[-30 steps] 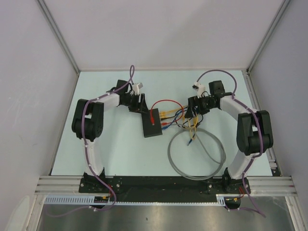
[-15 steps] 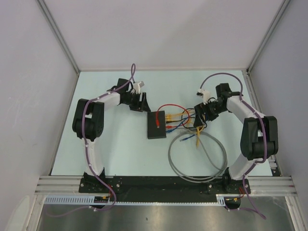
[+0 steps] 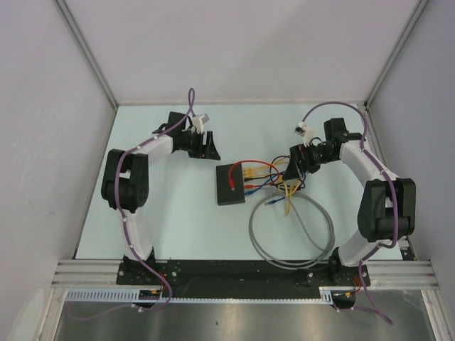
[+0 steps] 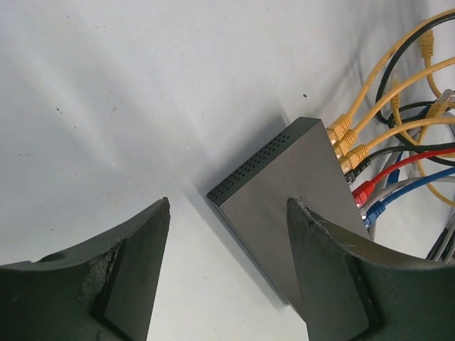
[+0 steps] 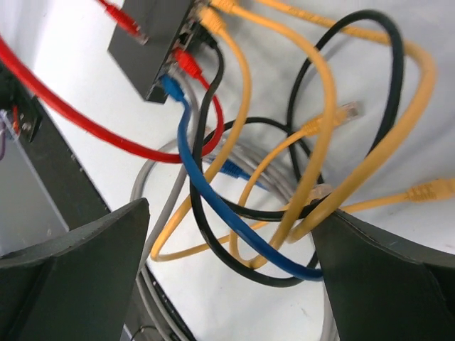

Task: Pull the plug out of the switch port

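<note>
The black switch (image 3: 231, 185) lies flat mid-table, with yellow, red, blue, grey and black plugs (image 4: 355, 174) in the sockets on its right edge. A loose red plug (image 5: 124, 20) rests on its top. My left gripper (image 3: 208, 148) is open and empty, just behind and left of the switch; in the left wrist view (image 4: 227, 202) the switch's (image 4: 284, 192) near corner lies between the fingertips. My right gripper (image 3: 293, 169) is open to the right of the switch, over the tangle of cables. In the right wrist view (image 5: 231, 209) blue, black and yellow loops (image 5: 234, 213) cross between the jaws, ungripped, and the switch (image 5: 153, 35) lies at the top left.
A grey cable coil (image 3: 291, 231) lies on the table in front of the right gripper. Loose yellow (image 3: 288, 206) and blue (image 3: 274, 202) cable ends lie by it. The enclosure walls stand at the left, back and right.
My right gripper has drawn back to the right, away from the switch. The switch has slid slightly right. My left gripper has moved a little up, still by the switch's corner.
</note>
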`<state>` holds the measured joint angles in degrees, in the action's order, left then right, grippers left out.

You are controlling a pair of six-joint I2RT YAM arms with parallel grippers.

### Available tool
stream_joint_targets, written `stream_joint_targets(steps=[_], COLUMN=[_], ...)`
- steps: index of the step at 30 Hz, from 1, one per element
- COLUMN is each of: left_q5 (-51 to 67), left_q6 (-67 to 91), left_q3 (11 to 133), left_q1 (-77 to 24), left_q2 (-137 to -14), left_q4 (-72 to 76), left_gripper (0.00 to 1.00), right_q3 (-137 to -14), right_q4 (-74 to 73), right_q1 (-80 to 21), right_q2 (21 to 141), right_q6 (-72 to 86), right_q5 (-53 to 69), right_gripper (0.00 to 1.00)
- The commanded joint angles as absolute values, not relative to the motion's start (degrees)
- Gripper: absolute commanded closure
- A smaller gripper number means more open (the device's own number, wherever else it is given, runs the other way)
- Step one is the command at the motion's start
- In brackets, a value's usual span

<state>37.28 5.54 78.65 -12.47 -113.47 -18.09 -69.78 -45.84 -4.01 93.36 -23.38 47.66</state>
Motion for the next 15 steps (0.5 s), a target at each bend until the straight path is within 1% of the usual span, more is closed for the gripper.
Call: stream_joint_targets(steps=[1, 7, 15], left_q5=[37.62, 37.79, 37.71], left_q6=[5.62, 6.68, 7.2], left_q3=[77.87, 75.85, 75.76], left_q1=[-12.39, -12.48, -12.48], left_q2=[-110.22, -109.34, -108.64], left_q4=[-16.7, -15.21, -15.73], left_gripper=[0.28, 0.28, 0.28], right_q3=[-71.81, -71.81, -73.56], right_q4=[-39.21, -34.28, -35.07], right_q1=[-4.22, -4.48, -3.78], right_q2=[89.39, 84.82, 83.41], right_q6=[-16.7, -16.43, -16.88], right_q5=[41.59, 31.83, 32.6], right_gripper=[0.0, 0.0, 0.0])
